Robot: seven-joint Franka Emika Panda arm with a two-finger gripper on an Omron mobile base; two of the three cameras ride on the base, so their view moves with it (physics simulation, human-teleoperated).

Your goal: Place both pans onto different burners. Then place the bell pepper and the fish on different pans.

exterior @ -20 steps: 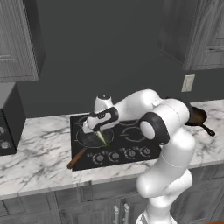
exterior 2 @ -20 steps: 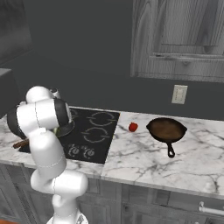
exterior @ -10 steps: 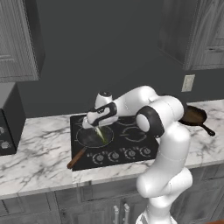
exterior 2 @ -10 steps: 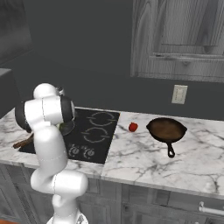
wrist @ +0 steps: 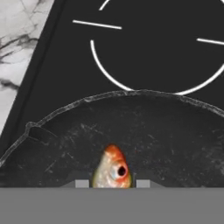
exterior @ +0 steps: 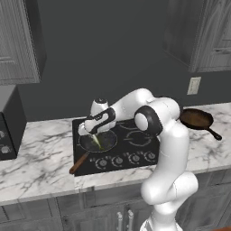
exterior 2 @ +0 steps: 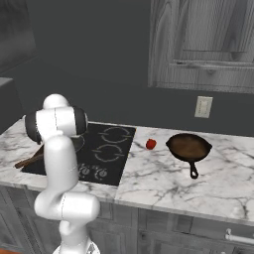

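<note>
**Desk:** Where did you have the arm at that point?

**Operator:** I had the gripper (exterior: 93, 134) over the black pan (exterior: 98, 141), which sat on the front left burner of the cooktop (exterior: 135, 149). Its reddish-brown wooden handle (exterior: 79, 163) stuck out over the left edge near the front corner, toward the marble counter (exterior: 40, 167).

**Desk:** And the fingers?

**Operator:** Nearly closed, pinched on the fish (exterior: 96, 141). In the left base view I saw it hanging from them, greenish-yellow, slanting down into the pan. In the hand view its head (wrist: 113, 169) poked up between the tips, with the pan's dark scratched floor (wrist: 175, 144) right behind it. Whether the tail touched the pan I could not tell.

**Desk:** The other pieces?

**Operator:** The brown pan (exterior 2: 188, 147) was on the counter to the right of the cooktop, below the wall outlet (exterior 2: 203, 106), its dark handle pointing toward the front. The bell pepper (exterior 2: 151, 144) lay on the marble between that pan and the cooktop, apart from both. In the hand view I saw a bare burner ring (wrist: 98, 61) beyond the black pan's rim.
</note>
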